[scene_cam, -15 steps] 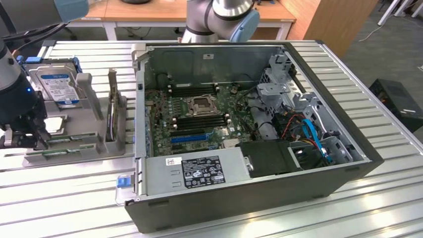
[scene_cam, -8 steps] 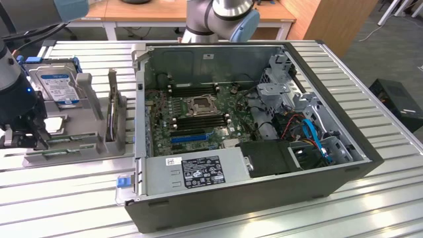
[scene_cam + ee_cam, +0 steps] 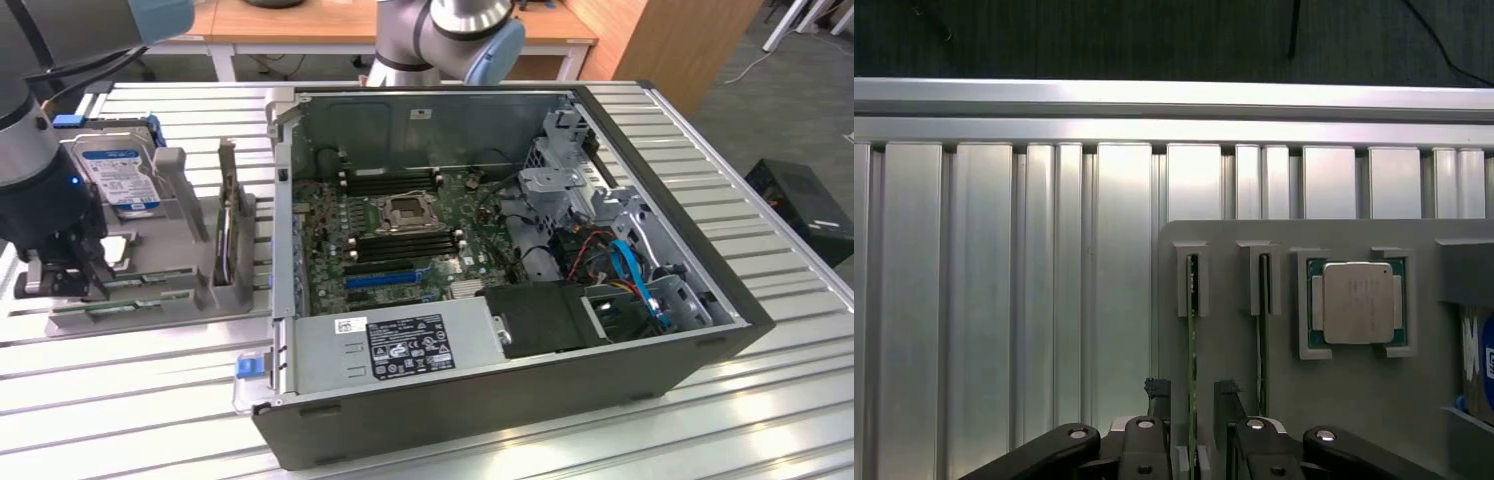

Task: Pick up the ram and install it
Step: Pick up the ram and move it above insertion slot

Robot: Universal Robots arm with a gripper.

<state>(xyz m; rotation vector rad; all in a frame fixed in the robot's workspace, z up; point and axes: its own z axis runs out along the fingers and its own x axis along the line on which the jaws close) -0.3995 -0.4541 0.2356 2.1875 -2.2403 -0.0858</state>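
Two rams stand on edge in slots of a grey parts holder. They are thin green sticks. My gripper is open, and its dark fingers straddle one ram without closing on it. The second ram stands just beside it. In the exterior view my gripper hangs low over the holder's near end at the exterior view's left, where the green ram sticks lie along the holder.
A square silver CPU sits in the holder beside the rams, and a blue-labelled hard drive stands behind it. The open computer case fills the table's middle, with the motherboard and power supply inside. The table is ribbed aluminium.
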